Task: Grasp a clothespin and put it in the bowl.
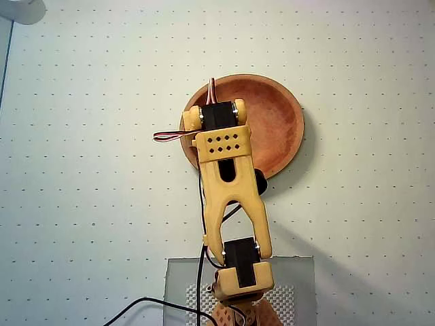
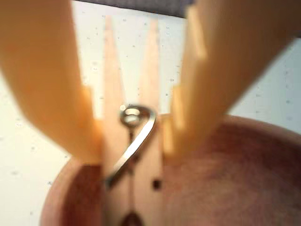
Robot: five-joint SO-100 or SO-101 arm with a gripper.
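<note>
In the wrist view, the end effector (image 2: 132, 141) clenched the clothespin (image 2: 133, 155) at centre frame, its two fingers (image 2: 51, 94) pressing both sides, above the left part of the bowl (image 2: 235, 179). Overhead, the arm (image 1: 231, 183) covered the bowl's left rim on the counter (image 1: 81, 170).

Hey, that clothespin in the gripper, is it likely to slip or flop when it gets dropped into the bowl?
The clothespin is wood, so probably stiff and light. The fingers pinch it beside its metal coil, so it might pivot. Over the bowl, it should land flat rather than roll.
</note>
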